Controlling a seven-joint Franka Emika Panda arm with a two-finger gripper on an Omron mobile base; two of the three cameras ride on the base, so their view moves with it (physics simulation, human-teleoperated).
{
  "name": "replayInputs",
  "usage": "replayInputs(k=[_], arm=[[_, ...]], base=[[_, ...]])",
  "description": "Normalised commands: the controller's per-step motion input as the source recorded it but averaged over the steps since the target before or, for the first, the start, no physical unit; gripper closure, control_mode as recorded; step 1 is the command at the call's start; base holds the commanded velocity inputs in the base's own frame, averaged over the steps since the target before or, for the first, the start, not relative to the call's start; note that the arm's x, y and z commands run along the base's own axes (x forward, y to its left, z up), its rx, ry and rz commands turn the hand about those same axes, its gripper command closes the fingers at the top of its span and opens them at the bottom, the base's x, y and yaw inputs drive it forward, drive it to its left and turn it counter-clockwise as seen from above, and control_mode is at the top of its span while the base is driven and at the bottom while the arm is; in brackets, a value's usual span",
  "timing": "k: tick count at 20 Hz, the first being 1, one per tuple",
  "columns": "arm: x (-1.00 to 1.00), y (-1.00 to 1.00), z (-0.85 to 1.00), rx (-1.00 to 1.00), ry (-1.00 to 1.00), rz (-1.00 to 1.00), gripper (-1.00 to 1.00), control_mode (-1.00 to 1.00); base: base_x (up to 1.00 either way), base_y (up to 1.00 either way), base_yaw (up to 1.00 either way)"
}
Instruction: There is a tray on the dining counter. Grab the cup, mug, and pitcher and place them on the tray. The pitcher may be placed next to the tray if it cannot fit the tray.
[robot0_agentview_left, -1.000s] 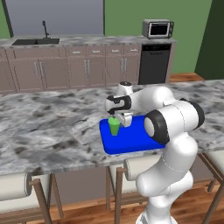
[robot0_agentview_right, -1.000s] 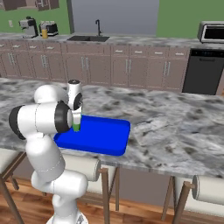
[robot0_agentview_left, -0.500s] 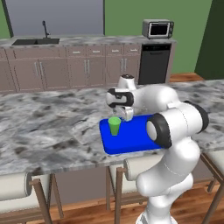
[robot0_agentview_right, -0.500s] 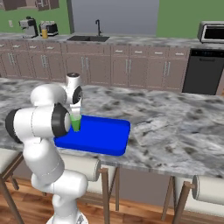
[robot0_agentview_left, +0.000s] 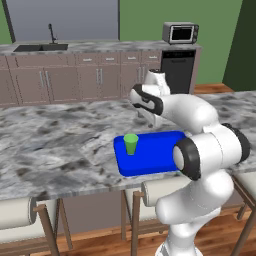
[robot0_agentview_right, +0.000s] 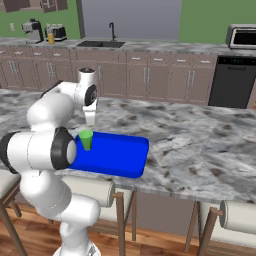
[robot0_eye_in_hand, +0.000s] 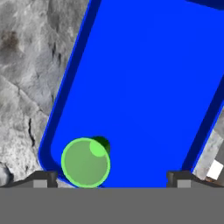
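Now hovering above the tray (robot0_eye_in_hand: 144, 87), tool (robot0_eye_in_hand: 111, 177) spread wide and empty; cup (robot0_eye_in_hand: 85, 162) upright just below, near the left tip, inside the tray's corner.

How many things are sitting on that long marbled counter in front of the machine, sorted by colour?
Blue: 1, the tray, flat on the dining counter.
Green: 1, the cup, upright inside the tray near one end.
Total: 2.

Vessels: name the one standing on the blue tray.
The green handleless tumbler, upright in a corner of the blue rimmed tray; the yellow-orange pitcher stands on the far brown-cabinet counter.
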Motion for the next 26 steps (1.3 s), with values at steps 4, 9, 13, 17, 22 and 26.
replayInputs(k=[4, 9, 13, 17, 22, 26], arm=[[-0.73, -0.38, 0.47, -0.01, 0.00, 0.00, -1.00, -1.00], [-0.95, -0.20, 0.48, -0.07, 0.00, 0.10, -1.00, -1.00], [-0.96, 0.00, 0.58, -0.08, 0.00, 0.24, -1.00, -1.00], [-1.00, 0.00, 0.52, -0.09, 0.00, 0.30, -1.00, -1.00], [-0.97, -0.05, 0.55, -0.05, 0.00, 0.30, -1.00, -1.00], [-0.72, -0.01, 0.59, -0.01, 0.00, 0.24, -1.00, -1.00]], base=[[0.00, 0.00, 0.00], [0.00, 0.00, 0.00], [0.00, 0.00, 0.00], [0.00, 0.00, 0.00], [0.00, 0.00, 0.00], [0.00, 0.00, 0.00]])
